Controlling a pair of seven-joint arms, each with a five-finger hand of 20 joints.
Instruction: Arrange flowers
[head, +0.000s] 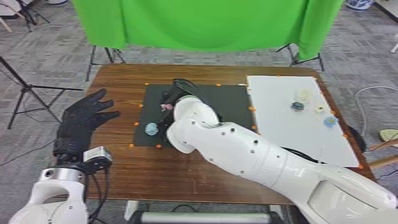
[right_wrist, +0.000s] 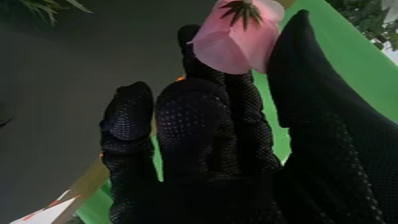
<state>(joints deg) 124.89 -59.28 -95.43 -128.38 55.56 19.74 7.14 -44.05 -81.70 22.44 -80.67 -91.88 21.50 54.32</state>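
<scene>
The right hand is over the dark mat on the tabletop, its white arm slanting across from the lower right of the head view. In the right wrist view, its thumb and fingers are clamped on a pink flower near their tips. The green base of the bloom faces that camera, with the petals round it. The other fingers stand fairly straight beside one another (a light way to hold a flower, really).

The left hand is by the left edge of the tabletop, well apart from the mat, with its fingers spread apart and holding nothing.

A pale blue flower lies on the left part of the mat, nearer the robot than the pink one. To the right, a white sheet bears a dark teal flower, a light blue flower and a pale yellow flower. Orange dots mark the mat's edges. Beyond the tabletop hangs a green cloth.
</scene>
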